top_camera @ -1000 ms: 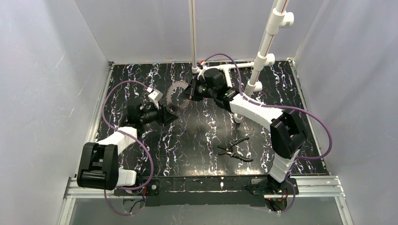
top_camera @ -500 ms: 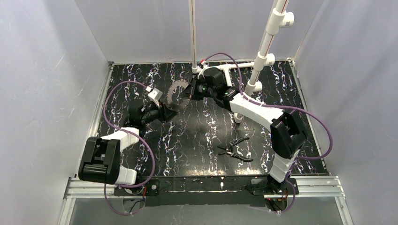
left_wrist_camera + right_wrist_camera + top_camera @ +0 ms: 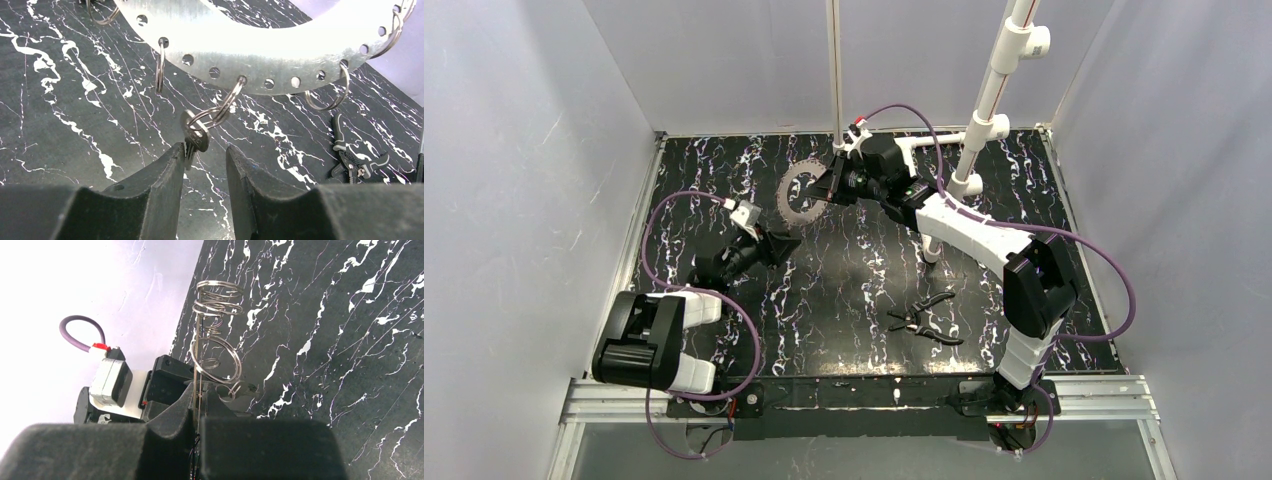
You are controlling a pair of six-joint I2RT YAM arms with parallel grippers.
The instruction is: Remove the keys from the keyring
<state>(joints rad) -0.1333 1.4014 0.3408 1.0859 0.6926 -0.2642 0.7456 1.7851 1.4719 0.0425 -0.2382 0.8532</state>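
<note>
The keyring (image 3: 801,195) is a silvery toothed disc with a hollow centre, held up above the black marbled table. My right gripper (image 3: 832,184) is shut on its right rim; in the right wrist view the keyring (image 3: 199,347) stands edge-on between the closed fingers. In the left wrist view its band (image 3: 260,55) has holes that carry small split rings. A key (image 3: 196,136) hangs from one split ring (image 3: 227,102). My left gripper (image 3: 205,152) is open just under the key, whose tip touches the left finger (image 3: 167,170). In the top view the left gripper (image 3: 786,243) is below the disc.
Black-handled pliers (image 3: 927,318) lie on the table right of centre and also show in the left wrist view (image 3: 356,160). A white pipe frame (image 3: 984,115) and a thin pole (image 3: 835,70) stand at the back. Grey walls close in the table.
The right gripper has carried the keyring a little toward the back. The left arm has moved only a little and its gripper is angled down toward the hanging key.
</note>
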